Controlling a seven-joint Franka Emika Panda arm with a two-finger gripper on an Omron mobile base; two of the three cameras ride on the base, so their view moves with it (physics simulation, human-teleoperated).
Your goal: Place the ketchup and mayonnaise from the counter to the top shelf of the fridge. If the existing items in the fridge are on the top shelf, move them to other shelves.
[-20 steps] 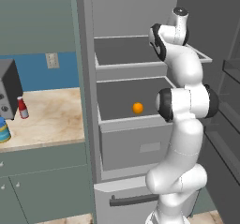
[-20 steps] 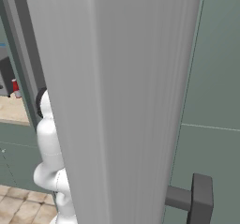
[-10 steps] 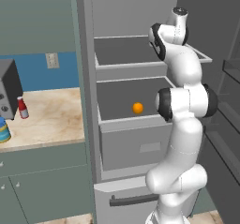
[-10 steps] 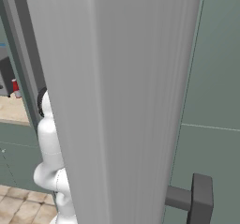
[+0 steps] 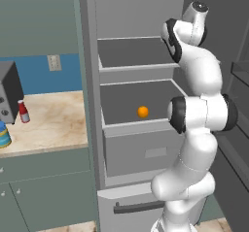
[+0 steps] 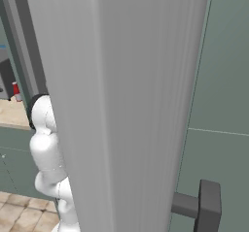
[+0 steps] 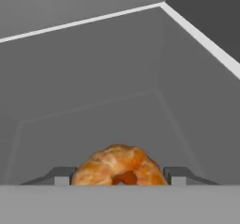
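Observation:
In the hand view my gripper point(image 7: 120, 177) is shut on the brownish-orange lump point(image 7: 118, 164), with a dark fingertip point(image 7: 61, 175) pressed to each side of it. The lump sits low over the top shelf point(image 7: 93, 106) of the fridge point(image 5: 90, 80). In the left base view my arm reaches into the right end of that shelf point(image 5: 131, 54), and the wrist hides the hand. The bright orange fruit point(image 5: 142, 111) lies on the shelf below. The ketchup point(image 5: 22, 111) and the mayonnaise point(image 5: 4, 135) stand at the left on the counter point(image 5: 53, 124). The ketchup point(image 6: 16, 91) also peeks past the door in the right base view.
A dark appliance point(image 5: 8, 97) stands on the counter behind the ketchup. The open fridge door point(image 6: 136, 105) with its dark handle point(image 6: 206, 207) blocks most of the right base view. A grey drawer point(image 5: 146, 151) sits under the second shelf.
The arm has shifted in both base views. The jaws have come together on the lump.

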